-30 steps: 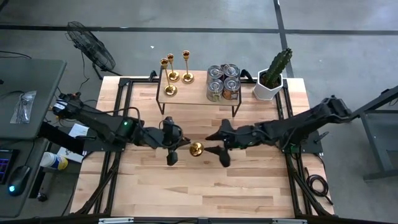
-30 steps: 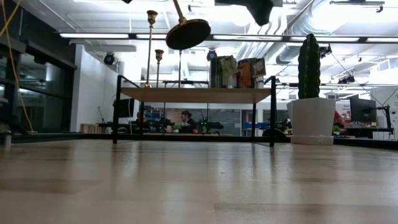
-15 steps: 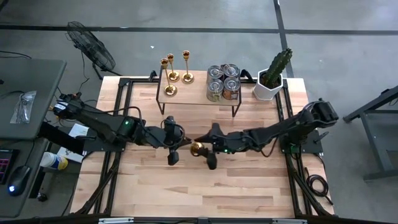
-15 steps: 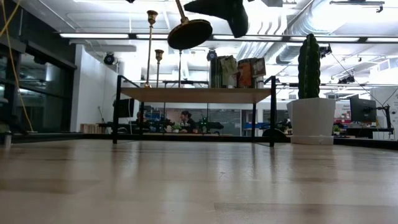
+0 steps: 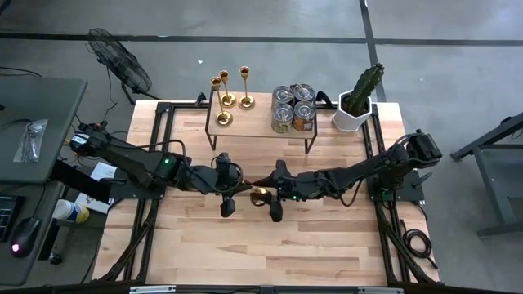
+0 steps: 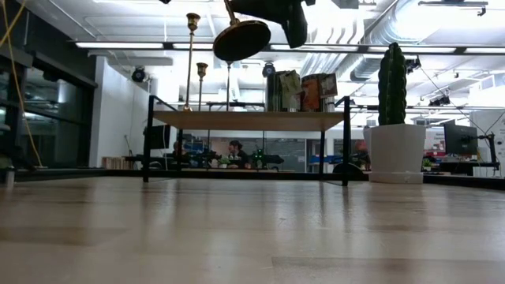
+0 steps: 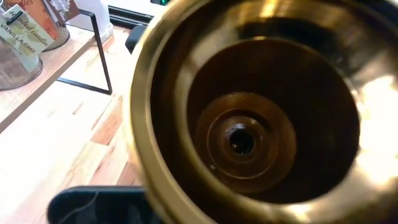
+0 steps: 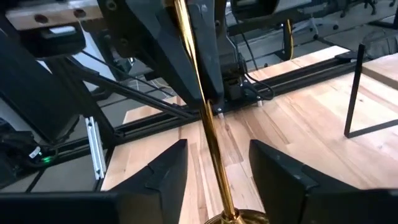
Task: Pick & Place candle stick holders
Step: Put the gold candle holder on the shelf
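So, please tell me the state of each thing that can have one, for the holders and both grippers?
Held candle stick holder: in the air above the table, tilted, base toward the right arm.
Left gripper: shut on the holder's stem.
Right gripper: open, fingers either side of the stem, not touching.
Three candle stick holders on the shelf: upright, untouched.
Tin cans: upright on the shelf.

Both arms are dark, almost black, built from long thin tubes joined by round, chunky joints. The left arm (image 5: 139,163) has a small green light glowing partway along it, and thin black cables run beside it. The right arm (image 5: 368,167) has a fat, rounded joint at its 3 o'clock end. The right gripper (image 8: 214,180) has two wide, flat black fingers (image 8: 158,177) with smooth slanted edges.
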Robot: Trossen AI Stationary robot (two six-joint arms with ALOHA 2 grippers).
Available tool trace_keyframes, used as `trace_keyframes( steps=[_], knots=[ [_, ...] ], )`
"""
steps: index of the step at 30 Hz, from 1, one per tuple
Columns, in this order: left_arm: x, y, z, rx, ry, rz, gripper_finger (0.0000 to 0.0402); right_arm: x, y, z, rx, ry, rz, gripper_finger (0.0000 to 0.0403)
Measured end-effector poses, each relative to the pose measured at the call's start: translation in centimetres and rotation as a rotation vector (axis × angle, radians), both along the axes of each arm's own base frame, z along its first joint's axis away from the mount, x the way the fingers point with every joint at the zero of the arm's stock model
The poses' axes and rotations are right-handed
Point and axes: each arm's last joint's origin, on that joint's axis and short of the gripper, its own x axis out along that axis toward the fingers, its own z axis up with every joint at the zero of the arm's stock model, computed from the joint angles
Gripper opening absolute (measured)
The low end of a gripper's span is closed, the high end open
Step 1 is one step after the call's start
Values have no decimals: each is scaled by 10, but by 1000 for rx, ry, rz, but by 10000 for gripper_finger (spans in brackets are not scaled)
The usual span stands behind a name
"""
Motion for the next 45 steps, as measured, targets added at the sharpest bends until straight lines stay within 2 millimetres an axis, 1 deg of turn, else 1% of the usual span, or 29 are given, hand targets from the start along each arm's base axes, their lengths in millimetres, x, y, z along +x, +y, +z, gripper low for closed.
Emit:
trace_keyframes(
  steps=[5, 7, 12, 15, 18, 24, 32, 39, 45],
  knots=[
    [1, 0, 2, -14, -23, -2, 8, 0, 0, 2, -27, -16, 5, 138],
    [2, -1, 4, -25, -47, -16, 8, 0, 0, 2, -34, -15, 8, 131],
    [4, -1, 2, -11, -35, -8, 8, 0, 0, 1, -48, -11, 3, 120],
    [4, -2, 2, -14, -39, -12, 8, 0, 0, 2, -46, -17, -1, 106],
    [4, -1, 2, -14, -37, -13, 8, 0, 0, 2, -46, -20, 1, 81],
    [4, -2, 2, -22, -35, -12, 8, 0, 1, 2, -54, -19, 28, 16],
    [4, -2, 2, -26, -36, -19, 10, 0, 1, 3, -48, -23, 40, 9],
    [3, -2, 2, -18, -32, -16, 59, 0, 1, 3, -9, -26, 36, 6],
    [3, -2, 2, -16, -31, -22, 76, 0, 1, 3, -4, -25, 35, 5]
  ],
)
